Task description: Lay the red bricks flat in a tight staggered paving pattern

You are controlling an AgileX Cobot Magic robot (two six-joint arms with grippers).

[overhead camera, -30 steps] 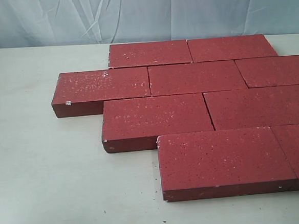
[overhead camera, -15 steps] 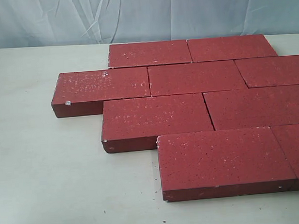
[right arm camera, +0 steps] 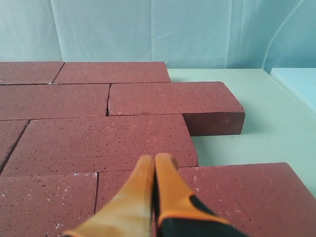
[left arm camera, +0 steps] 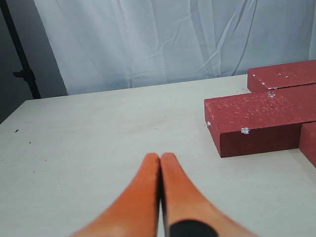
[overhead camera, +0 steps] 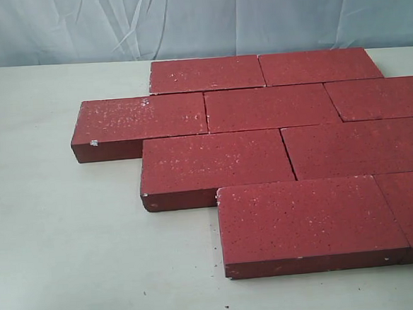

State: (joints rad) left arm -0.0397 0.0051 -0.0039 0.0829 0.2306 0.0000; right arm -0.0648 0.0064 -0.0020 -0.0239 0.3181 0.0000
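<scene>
Several dark-red bricks (overhead camera: 274,108) lie flat on the pale table in four staggered rows, edges close together. The leftmost brick (overhead camera: 140,120) juts out at the left of the second row; the front brick (overhead camera: 307,219) lies nearest the camera. No arm shows in the exterior view. In the left wrist view my left gripper (left arm camera: 160,157) is shut and empty over bare table, apart from that leftmost brick (left arm camera: 256,118). In the right wrist view my right gripper (right arm camera: 154,159) is shut and empty well above the laid bricks (right arm camera: 103,140).
A wrinkled white curtain (overhead camera: 197,17) hangs behind the table. Bare tabletop (overhead camera: 63,236) stretches left of and in front of the bricks. A dark stand (left arm camera: 22,59) is at the table's far corner in the left wrist view. The paving runs off the exterior view's right edge.
</scene>
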